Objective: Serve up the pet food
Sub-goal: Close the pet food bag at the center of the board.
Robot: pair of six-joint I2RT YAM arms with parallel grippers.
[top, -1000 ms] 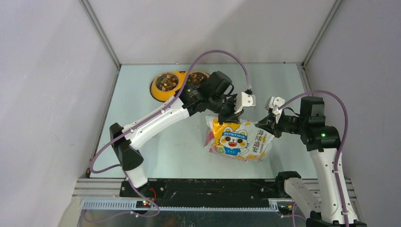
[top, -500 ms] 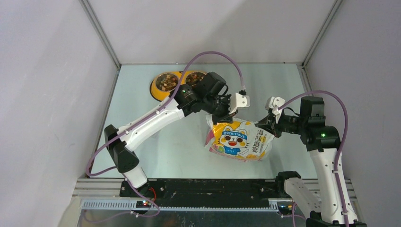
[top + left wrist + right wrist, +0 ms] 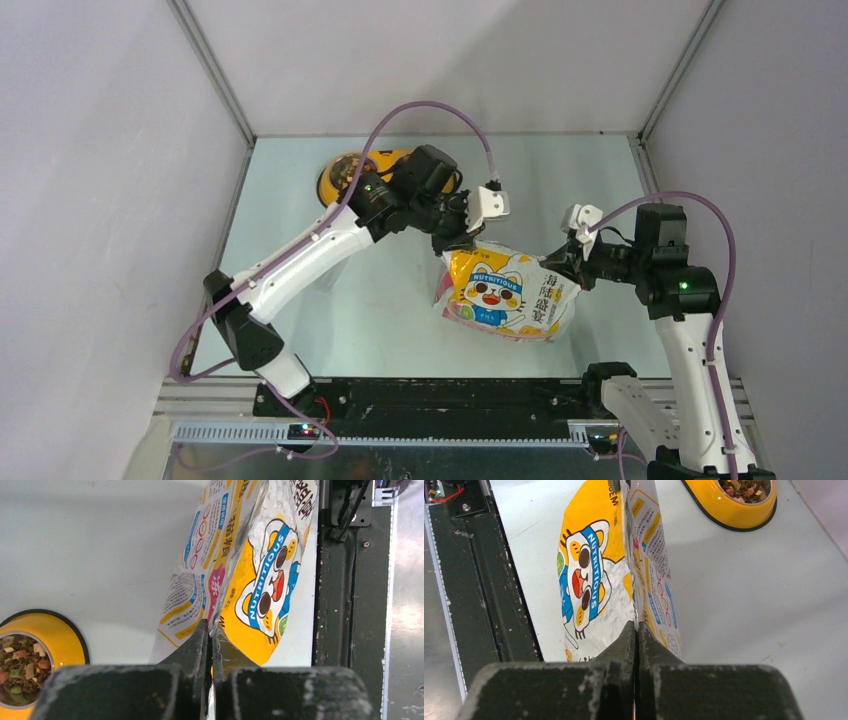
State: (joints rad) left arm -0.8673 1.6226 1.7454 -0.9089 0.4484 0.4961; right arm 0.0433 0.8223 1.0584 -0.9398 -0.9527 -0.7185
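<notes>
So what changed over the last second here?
The left arm swung left and back over the feeder, hiding more of it. The left fingers still pinch the bag, having slid along its top edge to the corner. The right fingers stayed shut on the opposite corner; the bag's body and the feeder stayed put.

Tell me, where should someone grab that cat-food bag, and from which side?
Pinch the bag by its thin, flat sealed edge, near a corner, coming in from the end. The belly is bulgy and glossy; that edge slips between narrow fingers. The left gripper and right gripper each pinch it so, one from each end.
</notes>
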